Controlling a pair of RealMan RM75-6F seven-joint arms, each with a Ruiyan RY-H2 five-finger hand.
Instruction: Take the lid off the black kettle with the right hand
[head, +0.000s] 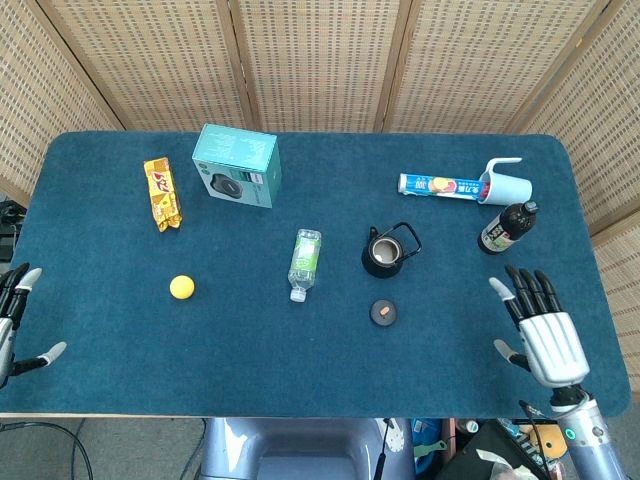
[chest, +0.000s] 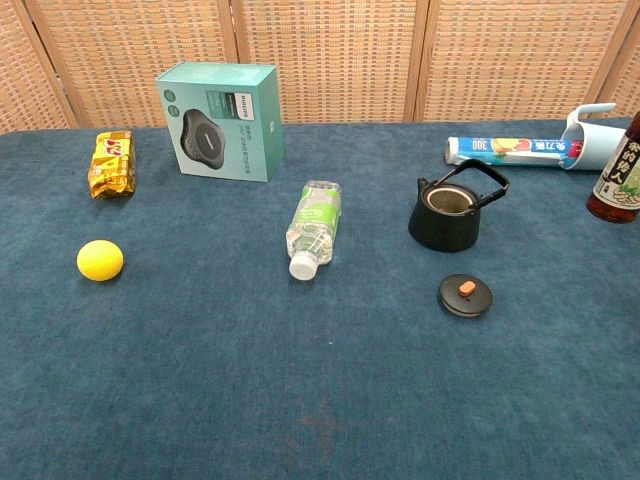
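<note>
From overhead, the lid (head: 384, 313) lies flat on the blue table (head: 100, 380), just in front of the black kettle (head: 384, 254) but apart from it, its small orange knob facing up. The kettle stands upright with its mouth open and its wire handle raised. The right hand (head: 543, 334) hovers near the table's front right corner, well apart from both, fingers spread and holding nothing; the lid lies off to the hand's left and the kettle further back on that side. By the look of it the task is done, and any coming move only has to carry the arm away. The dark sauce bottle (head: 506, 228) stands between the hand and the far edge, nearest to its fingertips. The left hand (head: 14, 318) shows at the left edge, fingers apart as far as I can tell, since most of it is cut off; it is far from everything.

From the chest view neither hand shows. The lid (chest: 465, 295) sits in front of the kettle (chest: 449, 212), a clear strip of cloth between them, and the kettle's open rim is plain to see. To the left lies a water bottle (chest: 314, 226) on its side, cap toward the front. Behind stand a teal box (chest: 219, 122) and a snack packet (chest: 111, 164), with a yellow ball (chest: 100, 260) nearer at the left; at the far right, a wrap roll (chest: 510, 150) and a tipped blue cup (chest: 596, 136).
</note>
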